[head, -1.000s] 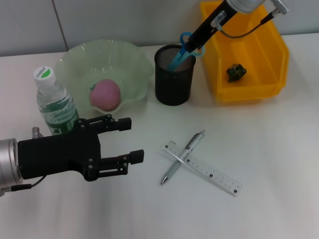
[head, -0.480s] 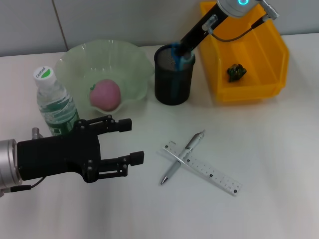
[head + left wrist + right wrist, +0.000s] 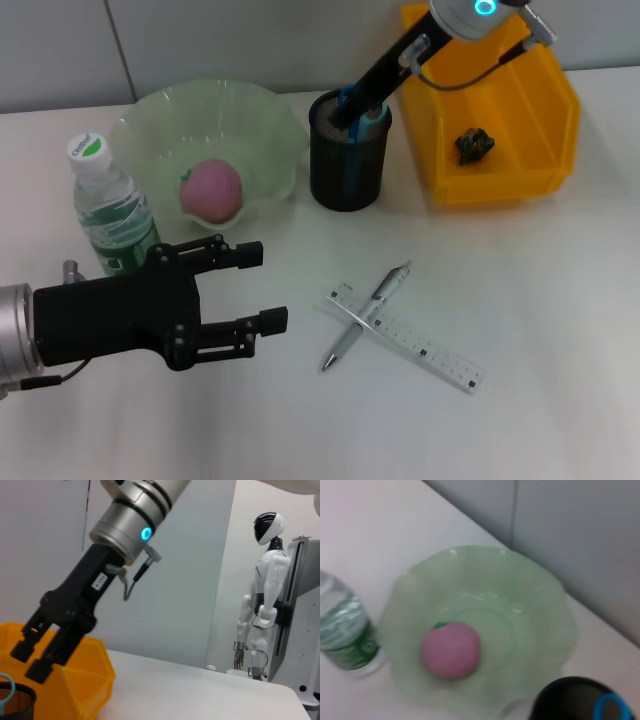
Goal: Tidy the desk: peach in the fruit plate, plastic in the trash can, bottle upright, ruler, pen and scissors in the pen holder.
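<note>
The blue scissors (image 3: 366, 117) stand inside the black mesh pen holder (image 3: 345, 170), and a blue handle loop (image 3: 607, 705) shows at its rim. My right gripper (image 3: 350, 112) is just above the holder's mouth. The left wrist view shows this right gripper (image 3: 31, 660) with fingers apart, above the scissors handle (image 3: 4, 692). The pink peach (image 3: 211, 190) lies in the green fruit plate (image 3: 200, 95). The bottle (image 3: 108, 205) stands upright. A silver pen (image 3: 368, 315) lies across the clear ruler (image 3: 425, 348). My left gripper (image 3: 262, 288) is open and empty by the bottle.
The yellow trash can (image 3: 500, 185) at the back right holds a dark crumpled piece of plastic (image 3: 474, 144). It stands close beside the pen holder. A grey wall runs behind the desk.
My right gripper let go of the scissors, which now sit deep in the pen holder instead of sticking out above it. My left arm has barely moved.
</note>
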Robot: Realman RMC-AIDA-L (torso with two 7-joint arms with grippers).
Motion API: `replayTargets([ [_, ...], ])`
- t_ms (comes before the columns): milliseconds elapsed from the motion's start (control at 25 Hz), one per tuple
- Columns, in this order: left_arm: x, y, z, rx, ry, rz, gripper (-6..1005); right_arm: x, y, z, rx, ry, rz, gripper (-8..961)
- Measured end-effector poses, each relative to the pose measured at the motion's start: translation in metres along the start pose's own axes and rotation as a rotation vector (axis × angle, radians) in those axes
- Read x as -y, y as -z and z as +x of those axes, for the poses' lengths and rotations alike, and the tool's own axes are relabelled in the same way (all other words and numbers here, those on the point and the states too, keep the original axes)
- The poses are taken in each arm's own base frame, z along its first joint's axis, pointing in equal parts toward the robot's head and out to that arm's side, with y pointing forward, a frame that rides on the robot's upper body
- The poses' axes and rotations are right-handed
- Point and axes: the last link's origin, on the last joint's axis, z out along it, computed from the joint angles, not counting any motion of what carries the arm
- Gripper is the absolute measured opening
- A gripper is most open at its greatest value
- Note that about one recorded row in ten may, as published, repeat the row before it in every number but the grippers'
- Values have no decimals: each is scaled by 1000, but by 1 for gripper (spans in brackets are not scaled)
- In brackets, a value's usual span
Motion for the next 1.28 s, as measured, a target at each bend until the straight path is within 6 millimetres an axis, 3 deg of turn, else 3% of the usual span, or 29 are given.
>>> replayTargets([
  [480,-1,1,-8,3,17,16,772,-29,-4,35,-116,-29,-122,676],
  [800,-2,8,-16,25,35,46,772,-52,-27,54,-195,-26,-204,677],
  [1280,-5,7,-19,27,42,42,772,-62,-57,68,-228,-25,-212,678],
])
